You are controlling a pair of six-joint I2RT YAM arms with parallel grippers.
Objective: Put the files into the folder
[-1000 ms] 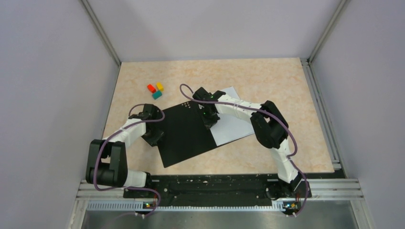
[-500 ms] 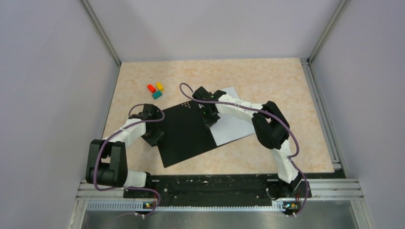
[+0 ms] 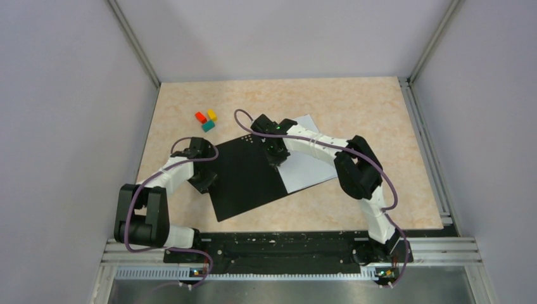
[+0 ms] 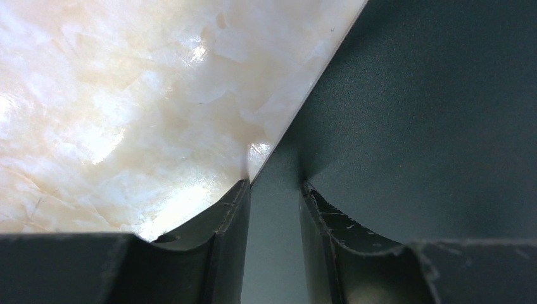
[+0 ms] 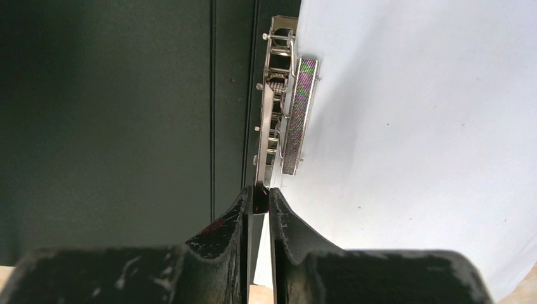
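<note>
The folder (image 3: 244, 177) lies open on the table, black inside up. The white files (image 3: 310, 168) lie on its right half, beside the metal spine clip (image 5: 272, 114). My right gripper (image 3: 277, 159) is over the spine. In the right wrist view its fingertips (image 5: 260, 193) are closed on the near end of the clip's lever, between the black cover (image 5: 114, 114) and the white sheet (image 5: 411, 126). My left gripper (image 3: 204, 183) is at the folder's left edge. In the left wrist view its jaws (image 4: 273, 183) stand slightly apart astride that edge, one finger over the table, one over the black cover (image 4: 411, 114).
Three small blocks, red (image 3: 200, 117), yellow (image 3: 212, 115) and teal (image 3: 208, 126), sit on the marbled table (image 3: 354, 107) behind the folder's left corner. Grey walls with metal rails close in the left, right and back.
My right gripper has edged slightly to the left and back along the spine. The left arm and the folder have not visibly moved.
</note>
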